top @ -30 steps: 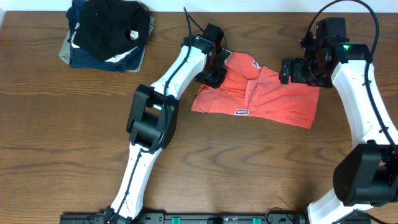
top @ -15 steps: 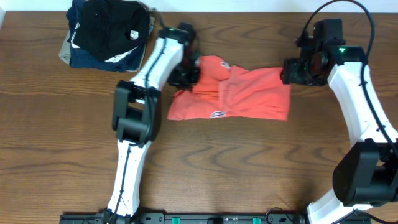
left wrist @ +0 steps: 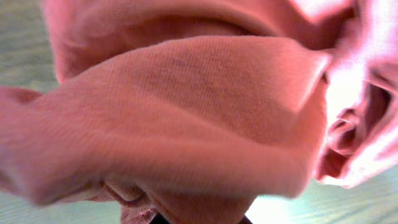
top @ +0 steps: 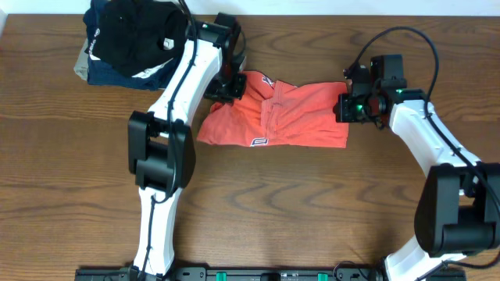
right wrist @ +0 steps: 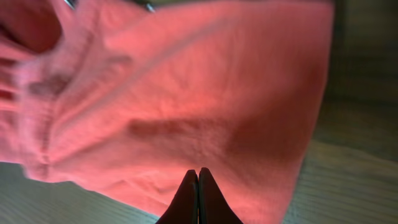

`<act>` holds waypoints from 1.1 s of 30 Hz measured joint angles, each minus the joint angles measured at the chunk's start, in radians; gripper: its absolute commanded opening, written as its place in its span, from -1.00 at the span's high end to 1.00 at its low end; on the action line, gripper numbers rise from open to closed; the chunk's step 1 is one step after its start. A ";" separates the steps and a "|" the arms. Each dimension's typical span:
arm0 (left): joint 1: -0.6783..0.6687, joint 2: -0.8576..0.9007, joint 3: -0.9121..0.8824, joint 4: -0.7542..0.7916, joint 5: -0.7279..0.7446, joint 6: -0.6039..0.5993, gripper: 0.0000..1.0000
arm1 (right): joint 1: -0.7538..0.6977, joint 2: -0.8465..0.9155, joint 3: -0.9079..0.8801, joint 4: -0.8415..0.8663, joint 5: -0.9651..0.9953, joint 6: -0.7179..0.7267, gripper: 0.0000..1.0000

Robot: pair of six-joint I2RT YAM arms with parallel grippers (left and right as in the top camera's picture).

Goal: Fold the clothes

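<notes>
A: Looking over the table [top: 70, 172], what sits around the T-shirt [top: 297, 121]?

B: A pile of folded garments [top: 133, 43] lies at the far left corner, black on top with navy and tan beneath. It is well apart from the T-shirt, which lies bunched and creased mid-table, toward the far edge. The left arm [top: 176, 101] runs just beside the pile and covers the shirt's left end.

A: And the fingers?

B: The left fingers [top: 225, 84] pinch the shirt's left end, and red-orange cloth fills that wrist's view. The right fingers [right wrist: 189, 199] are pressed together at the shirt's right edge. Whether cloth is caught between them, I cannot tell.

A: Any writing?

B: There is a small white patch [top: 260, 141] on the near hem and a white mark [top: 268, 80] close to the left fingers. Both are too small to read.
</notes>
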 measured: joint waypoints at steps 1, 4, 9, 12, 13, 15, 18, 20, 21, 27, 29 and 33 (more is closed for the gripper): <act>-0.006 -0.018 0.000 0.002 -0.004 0.000 0.88 | 0.000 0.009 -0.005 0.006 -0.002 0.000 0.98; -0.017 -0.058 0.000 0.002 -0.010 0.000 0.87 | -0.001 0.055 -0.015 0.020 -0.001 0.002 0.98; -0.029 -0.094 0.000 0.014 -0.019 -0.004 0.88 | -0.002 0.121 -0.019 0.049 -0.001 0.014 0.98; -0.063 -0.105 0.000 0.053 -0.030 -0.007 0.88 | -0.002 0.135 -0.019 0.055 -0.002 0.023 0.98; -0.085 -0.108 0.000 0.074 -0.033 -0.007 0.88 | -0.002 0.137 -0.019 0.055 -0.002 0.025 0.98; -0.138 -0.109 0.000 0.122 -0.033 -0.007 0.88 | -0.002 0.138 -0.019 0.055 -0.003 0.029 0.98; -0.219 -0.109 0.000 0.207 -0.033 -0.007 0.87 | -0.002 0.138 -0.019 0.052 -0.005 0.032 0.98; -0.272 -0.109 0.000 0.254 -0.032 -0.007 0.88 | -0.003 0.138 -0.019 0.050 -0.005 0.032 0.98; -0.297 -0.109 0.000 0.277 -0.032 -0.007 0.88 | -0.005 0.138 -0.019 0.049 -0.005 0.032 0.98; -0.365 -0.109 -0.003 0.315 -0.032 -0.007 0.88 | -0.015 0.138 -0.019 0.048 -0.023 0.032 0.98; -0.369 -0.109 -0.010 0.316 -0.033 -0.007 0.88 | -0.027 0.138 -0.019 0.050 -0.047 0.033 0.97; -0.374 -0.109 -0.029 0.322 -0.033 -0.007 0.88 | -0.079 0.121 -0.015 0.048 -0.111 0.034 0.98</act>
